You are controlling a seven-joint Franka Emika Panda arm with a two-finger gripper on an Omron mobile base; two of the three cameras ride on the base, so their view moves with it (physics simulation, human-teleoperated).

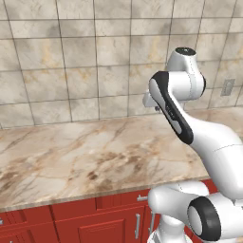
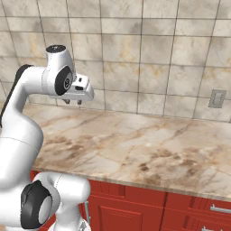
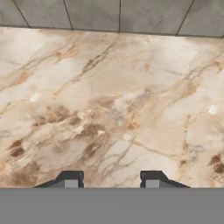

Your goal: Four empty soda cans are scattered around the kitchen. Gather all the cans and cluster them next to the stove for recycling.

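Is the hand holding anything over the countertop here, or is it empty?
Empty. In the hand view, bare marbled countertop shows between the two fingertips of the hand. The right base view shows the hand above the counter, carrying nothing.

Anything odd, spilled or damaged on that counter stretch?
Nothing stands out. The beige marbled countertop shows no spill or damage, the tan tiled wall and red cabinet fronts look intact, and the grey wall outlet sits straight. The end effector hangs above the counter, holding nothing.

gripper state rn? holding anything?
Gripper: open, holding nothing, hanging above the bare counter.
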